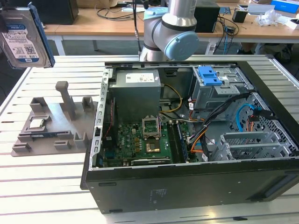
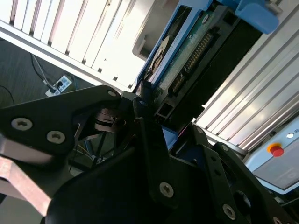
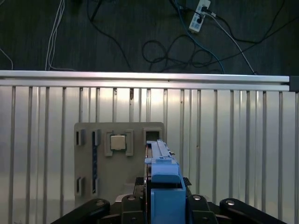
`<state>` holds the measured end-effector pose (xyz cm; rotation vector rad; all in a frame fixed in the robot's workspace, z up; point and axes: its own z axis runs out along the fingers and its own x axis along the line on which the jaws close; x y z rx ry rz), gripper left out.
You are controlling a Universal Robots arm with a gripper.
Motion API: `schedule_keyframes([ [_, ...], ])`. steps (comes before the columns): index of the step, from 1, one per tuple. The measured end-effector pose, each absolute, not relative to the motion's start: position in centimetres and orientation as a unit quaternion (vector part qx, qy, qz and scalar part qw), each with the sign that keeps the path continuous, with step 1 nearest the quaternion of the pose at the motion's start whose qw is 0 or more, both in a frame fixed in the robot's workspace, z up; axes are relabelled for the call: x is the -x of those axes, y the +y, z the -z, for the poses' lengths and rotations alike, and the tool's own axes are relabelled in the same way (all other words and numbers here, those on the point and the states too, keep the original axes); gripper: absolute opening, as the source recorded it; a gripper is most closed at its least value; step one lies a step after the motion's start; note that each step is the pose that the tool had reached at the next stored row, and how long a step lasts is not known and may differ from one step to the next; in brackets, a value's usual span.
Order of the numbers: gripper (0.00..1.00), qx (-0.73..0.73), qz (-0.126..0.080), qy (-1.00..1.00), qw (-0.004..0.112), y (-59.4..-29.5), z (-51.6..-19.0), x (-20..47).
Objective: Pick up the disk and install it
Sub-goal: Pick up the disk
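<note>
The disk [image 1: 22,38], a silver hard drive with a white-and-blue label in a blue carrier, hangs in the air at the exterior view's upper left. It is above and to the left of the grey fixture plate [image 1: 49,133]. In the first wrist view my gripper [image 3: 163,204] is shut on the disk [image 3: 162,179], and its black fingers [image 3: 191,201] flank the blue carrier. The second wrist view shows the disk [image 2: 187,60] from its circuit-board side, clamped in the gripper [image 2: 173,128].
The open computer case [image 1: 187,186] lies on the slatted metal table [image 1: 42,186]. Inside are a motherboard [image 1: 140,140] and a grey drive cage with a blue latch [image 1: 210,74]. A small CPU chip [image 3: 117,142] sits on the fixture plate [image 3: 88,163]. The arm's base [image 1: 170,32] stands behind the case.
</note>
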<state>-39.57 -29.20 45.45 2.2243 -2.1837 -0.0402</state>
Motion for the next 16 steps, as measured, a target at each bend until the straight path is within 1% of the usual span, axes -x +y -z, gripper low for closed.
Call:
schedule_keyframes([
  [9,0.36,-0.713,0.013,-0.700,0.012,-29.2,-48.5,39.6],
  [16,0.36,-0.713,0.013,-0.700,0.012,-29.2,-50.2,39.6],
])
